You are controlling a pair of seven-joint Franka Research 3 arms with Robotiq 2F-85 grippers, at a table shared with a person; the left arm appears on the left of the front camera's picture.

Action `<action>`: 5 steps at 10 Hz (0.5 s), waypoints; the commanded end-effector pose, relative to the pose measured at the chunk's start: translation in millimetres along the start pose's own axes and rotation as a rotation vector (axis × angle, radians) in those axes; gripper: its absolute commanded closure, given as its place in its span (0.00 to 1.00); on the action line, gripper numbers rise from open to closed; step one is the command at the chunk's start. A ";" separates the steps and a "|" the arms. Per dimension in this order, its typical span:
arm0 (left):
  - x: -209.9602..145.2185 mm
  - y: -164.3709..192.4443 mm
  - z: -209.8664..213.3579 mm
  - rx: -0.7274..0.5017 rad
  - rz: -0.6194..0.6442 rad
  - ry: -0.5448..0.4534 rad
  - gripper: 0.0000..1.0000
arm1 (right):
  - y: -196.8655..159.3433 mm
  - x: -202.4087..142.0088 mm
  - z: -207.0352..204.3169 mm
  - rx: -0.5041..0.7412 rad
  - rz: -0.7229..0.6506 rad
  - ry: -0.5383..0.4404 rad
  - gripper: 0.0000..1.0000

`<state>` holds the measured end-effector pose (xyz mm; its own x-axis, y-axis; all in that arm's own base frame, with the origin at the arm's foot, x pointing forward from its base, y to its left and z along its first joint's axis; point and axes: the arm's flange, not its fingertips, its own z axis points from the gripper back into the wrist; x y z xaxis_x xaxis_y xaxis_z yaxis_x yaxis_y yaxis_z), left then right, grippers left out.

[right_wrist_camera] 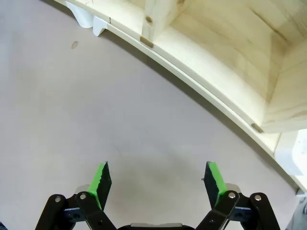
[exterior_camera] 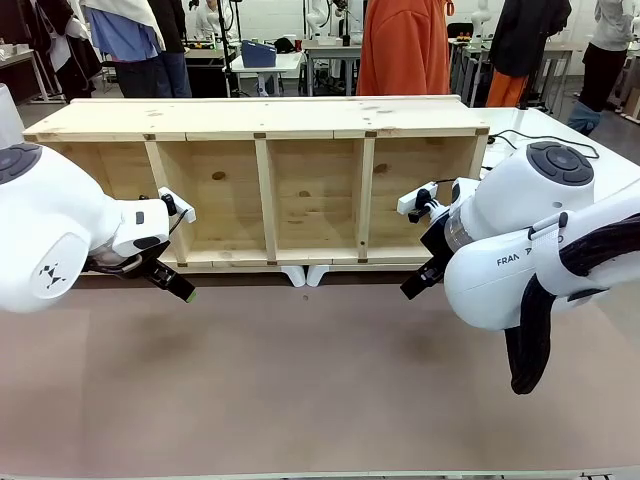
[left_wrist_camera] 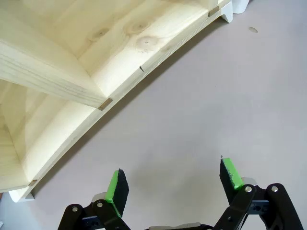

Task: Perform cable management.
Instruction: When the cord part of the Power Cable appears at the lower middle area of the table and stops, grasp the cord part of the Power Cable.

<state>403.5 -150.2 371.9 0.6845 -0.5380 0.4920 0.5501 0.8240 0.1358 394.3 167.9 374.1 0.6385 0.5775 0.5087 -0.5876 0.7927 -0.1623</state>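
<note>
A long wooden shelf (exterior_camera: 265,185) lies on its side across the table (exterior_camera: 300,390), its four compartments facing the robot. The front view takes in the whole shelf and both arms. The left gripper (exterior_camera: 172,282) hangs low in front of the leftmost compartment, and the right gripper (exterior_camera: 418,282) hangs low in front of the rightmost one. From this angle I cannot tell how wide either stands.

The wrist views settle that. In the left wrist view, the left gripper (left_wrist_camera: 172,179) is spread wide with nothing between its green pads (left_wrist_camera: 116,186). It is above bare table, just in front of the shelf's (left_wrist_camera: 57,81) lower front edge. In the right wrist view, the right gripper (right_wrist_camera: 157,178) is likewise spread wide and empty, above the table beside the shelf's (right_wrist_camera: 225,72) front edge.

The cable (exterior_camera: 520,131) appears in the front view as a thin black line. It lies on the white surface past the shelf's right end, behind the right arm and well apart from both grippers.

Two small white pieces (exterior_camera: 305,275) sit under the middle of the shelf's front edge, and they also appear at the top of both wrist views (right_wrist_camera: 88,18) (left_wrist_camera: 231,9). A person in an orange top (exterior_camera: 405,45) stands at the far side.
</note>
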 end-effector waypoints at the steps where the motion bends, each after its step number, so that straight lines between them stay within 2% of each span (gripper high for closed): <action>1: 0.0 0.0 0.0 0.000 0.000 0.000 0.00 | -0.1 0.0 0.0 0.000 -0.001 0.000 0.00; 5: 0.0 0.0 0.0 0.000 0.000 0.000 0.00 | -0.1 0.0 0.0 0.000 -0.001 0.000 0.00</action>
<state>403.4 -150.3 371.9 0.6844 -0.5381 0.4920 0.5501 0.8240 0.1358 394.3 167.9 374.1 0.6385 0.5775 0.5087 -0.5876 0.7927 -0.1624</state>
